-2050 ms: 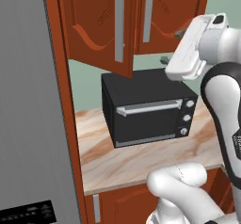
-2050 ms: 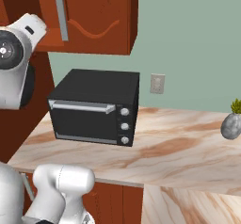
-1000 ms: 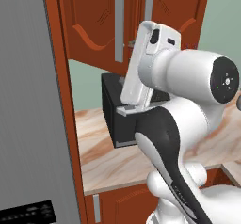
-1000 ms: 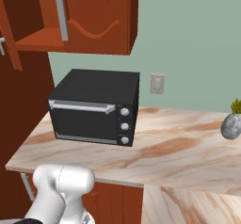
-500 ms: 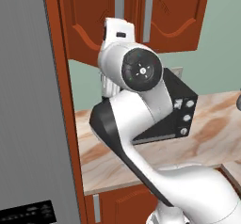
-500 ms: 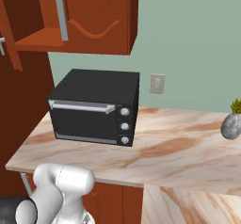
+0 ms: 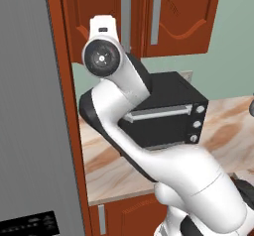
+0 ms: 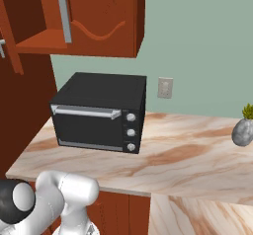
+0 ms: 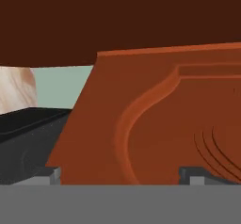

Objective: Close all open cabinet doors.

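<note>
Task looks barely begun: cabinet doors (image 7: pixel 181 17) above microwave (image 8: pixel 101 113) and counter (image 8: pixel 197 155), left one (image 8: pixel 62 9) swung out; hand (image 9: pixel 120 173) at its raised panel, fingers spread wide, grasping nothing; closing push still to do

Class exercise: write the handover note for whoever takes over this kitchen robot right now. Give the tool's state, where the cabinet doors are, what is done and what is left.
Tool: open, holding nothing, its tips close in front of a cabinet door; contact cannot be told.
Doors: upper cabinet doors above the black microwave. The left door stands swung out, so the cabinet's inside shows beside it; the right door looks closer to shut, though I cannot be sure.
Done: no door visibly closed yet.
Left: push the open door shut, then check the other.
</note>
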Available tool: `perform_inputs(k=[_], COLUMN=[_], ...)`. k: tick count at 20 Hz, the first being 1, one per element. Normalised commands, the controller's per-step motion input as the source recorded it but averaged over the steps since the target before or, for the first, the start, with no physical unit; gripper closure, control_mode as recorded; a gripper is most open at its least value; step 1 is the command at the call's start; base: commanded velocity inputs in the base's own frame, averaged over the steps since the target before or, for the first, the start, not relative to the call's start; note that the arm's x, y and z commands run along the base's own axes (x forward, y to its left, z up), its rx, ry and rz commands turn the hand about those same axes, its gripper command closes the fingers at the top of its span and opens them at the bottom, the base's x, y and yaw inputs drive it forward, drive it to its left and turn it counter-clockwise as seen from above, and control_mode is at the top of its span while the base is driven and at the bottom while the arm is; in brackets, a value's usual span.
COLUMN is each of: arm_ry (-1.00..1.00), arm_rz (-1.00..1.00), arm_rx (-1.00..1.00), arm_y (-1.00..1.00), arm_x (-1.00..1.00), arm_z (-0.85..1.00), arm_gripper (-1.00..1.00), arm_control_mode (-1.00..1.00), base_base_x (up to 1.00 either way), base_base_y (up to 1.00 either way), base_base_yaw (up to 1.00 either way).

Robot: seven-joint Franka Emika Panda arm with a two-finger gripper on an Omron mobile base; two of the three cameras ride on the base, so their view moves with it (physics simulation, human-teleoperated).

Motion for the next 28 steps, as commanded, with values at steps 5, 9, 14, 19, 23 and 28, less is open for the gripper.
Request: perform_inputs(k=[5,9,14,19,23,28], arm_ry=[0.0,0.0,0.0,-0.02,-0.01,0.0], arm_rz=[-0.07,-0.03,0.0,0.0,0.0,0.0], arm_rx=[-0.07,-0.05,-0.03,-0.02,-0.01,0.0], arm_y=[-0.1,-0.17,-0.27,-0.39,-0.39,-0.43], arm_x=[0.82,0.85,0.79,0.69,0.63,0.6], arm_z=[-0.2,-0.2,-0.19,-0.17,-0.23,-0.17], arm_gripper=[-1.0,-1.0,-1.0,-1.0,-1.0,-1.0], arm_control_mode=[-1.0,-1.0,-1.0,-1.0,-1.0,-1.0], base_base_x=[0.0,0.0,0.0,0.0,0.0,0.0], base_base_y=[0.0,0.0,0.0,0.0,0.0,0.0], base_base_yaw=[0.0,0.0,0.0,0.0,0.0,0.0])
